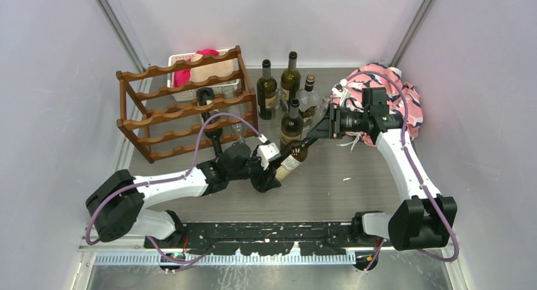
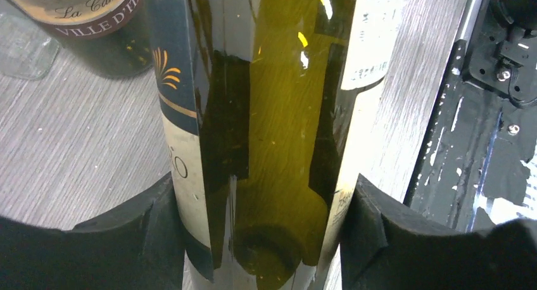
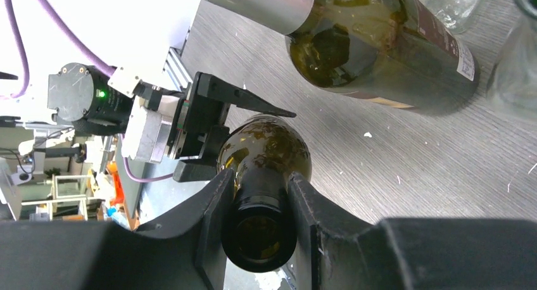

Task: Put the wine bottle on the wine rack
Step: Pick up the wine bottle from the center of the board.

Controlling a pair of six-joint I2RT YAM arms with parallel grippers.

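You have a white basket (image 1: 175, 61) of pink and cream cloth at the back, upright bottles (image 1: 290, 78) clustered mid-table, and a pink patterned fabric bundle (image 1: 405, 90) far right.

Wine bottle (image 2: 278, 113), within left gripper (image 2: 259, 201): olive-green glass, cream label, navy band, gold fan motif.
Wine rack (image 1: 183, 106), beyond left gripper: reddish-brown.
Cloth (image 1: 410, 99), behind right gripper (image 1: 308, 140): pink, navy-and-white blotches.
Table (image 1: 354, 189): grey woodgrain.

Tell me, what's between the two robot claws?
A wine bottle: the right claw pinches its neck, the left claw clasps its body. The overhead view shows it bridging them.
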